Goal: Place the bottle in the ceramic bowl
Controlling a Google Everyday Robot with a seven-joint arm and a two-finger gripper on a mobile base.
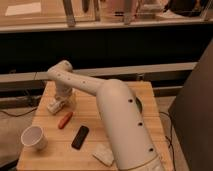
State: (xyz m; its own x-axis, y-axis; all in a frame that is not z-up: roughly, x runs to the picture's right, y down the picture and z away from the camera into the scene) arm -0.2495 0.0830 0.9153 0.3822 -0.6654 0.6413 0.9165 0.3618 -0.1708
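Observation:
The bottle (55,106) is a small whitish piece lying on the wooden table (52,156) near its far left corner. My gripper (62,100) hangs straight down from the wrist and sits right at the bottle, over its right end. My white arm runs from the lower right across the table to there. The ceramic bowl is almost wholly hidden behind the arm. Only a dark curved sliver (138,105) shows at the arm's right side, and it may be the bowl's rim.
An orange carrot-shaped piece (65,120) lies just in front of the bottle. A white cup (34,137) stands at the front left. A black flat bar (80,136) and a pale packet (104,154) lie near the front edge. A dark counter runs behind the table.

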